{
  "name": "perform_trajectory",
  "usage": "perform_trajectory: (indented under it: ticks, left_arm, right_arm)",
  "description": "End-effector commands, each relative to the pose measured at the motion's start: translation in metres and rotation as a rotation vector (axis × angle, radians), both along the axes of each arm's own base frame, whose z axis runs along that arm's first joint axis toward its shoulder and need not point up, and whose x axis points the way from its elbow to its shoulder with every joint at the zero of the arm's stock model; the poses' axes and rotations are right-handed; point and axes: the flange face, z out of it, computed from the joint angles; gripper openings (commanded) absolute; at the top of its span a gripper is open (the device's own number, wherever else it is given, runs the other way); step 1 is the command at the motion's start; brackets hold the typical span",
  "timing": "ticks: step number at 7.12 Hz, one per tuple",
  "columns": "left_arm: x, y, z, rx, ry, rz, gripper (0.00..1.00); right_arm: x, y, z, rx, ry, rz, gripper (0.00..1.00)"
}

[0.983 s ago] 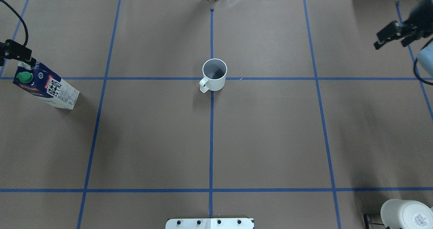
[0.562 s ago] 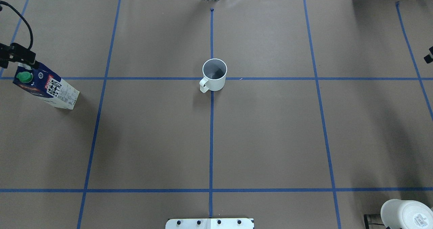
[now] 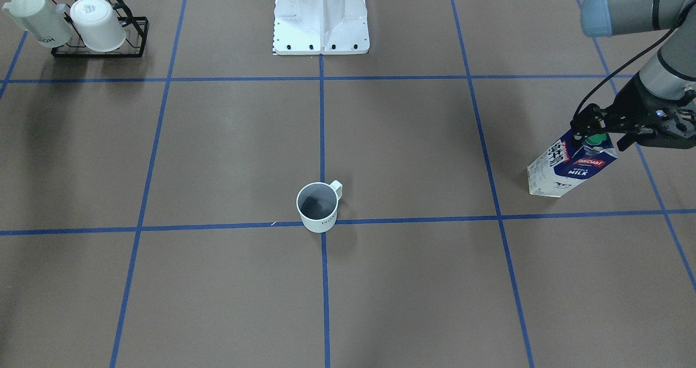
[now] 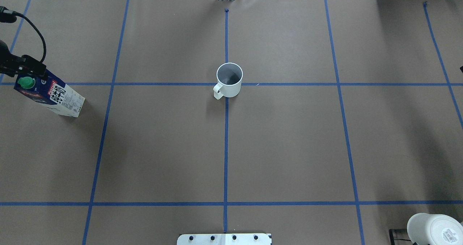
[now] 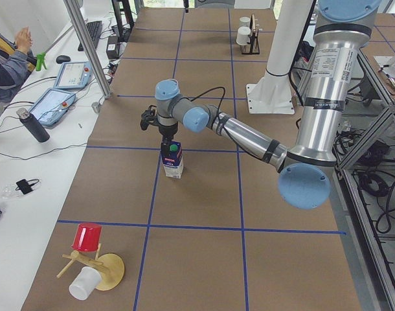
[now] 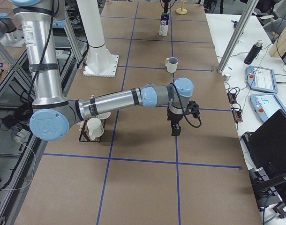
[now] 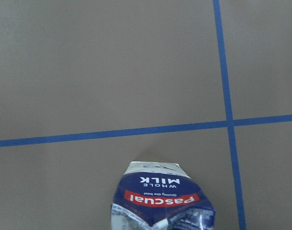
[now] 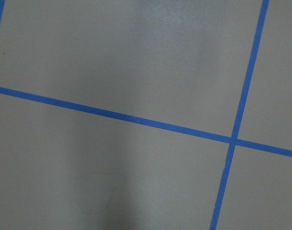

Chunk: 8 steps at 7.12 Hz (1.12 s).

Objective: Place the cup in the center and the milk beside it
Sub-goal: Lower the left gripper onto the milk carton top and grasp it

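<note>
The white cup (image 4: 229,80) stands upright on the center crossing of the blue tape lines (image 4: 249,84), handle toward the robot; it also shows in the front view (image 3: 318,207). The blue and white milk carton (image 4: 54,96) with its green cap stands far left of it, about one grid cell away. In the front view the carton (image 3: 568,164) has my left gripper (image 3: 602,133) open at its top, one finger on each side of the cap. My right gripper (image 6: 175,131) hangs over bare table far right; it is open.
A black rack with two upside-down white mugs (image 3: 92,28) stands at the robot's near right corner. The white robot base (image 3: 321,20) is at the near middle edge. A wooden stand with a red cup (image 5: 87,259) sits beyond the carton at the left end.
My right gripper has pulled out of the overhead view to the right. My left gripper has moved slightly lower at the carton's top. Cup and carton have not moved.
</note>
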Motion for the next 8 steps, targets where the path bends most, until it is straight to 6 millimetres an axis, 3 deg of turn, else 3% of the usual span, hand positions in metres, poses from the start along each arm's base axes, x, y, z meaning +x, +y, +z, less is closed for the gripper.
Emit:
perform_trajectory:
  ticks: [1, 7, 8]
  left_arm:
    - [0.004, -0.004, 0.012, -0.015, -0.012, 0.008, 0.98]
    - [0.029, -0.005, 0.019, -0.036, -0.01, 0.044, 0.97]
    - [0.029, -0.005, 0.02, -0.034, -0.012, 0.049, 0.86]
  right_arm:
    - [0.0, 0.0, 0.001, -0.001, 0.0, 0.0, 1.0]
    - [0.0, 0.001, 0.0, -0.002, -0.002, 0.002, 1.0]
    - [0.0, 0.001, -0.001, -0.001, -0.004, 0.002, 1.0]
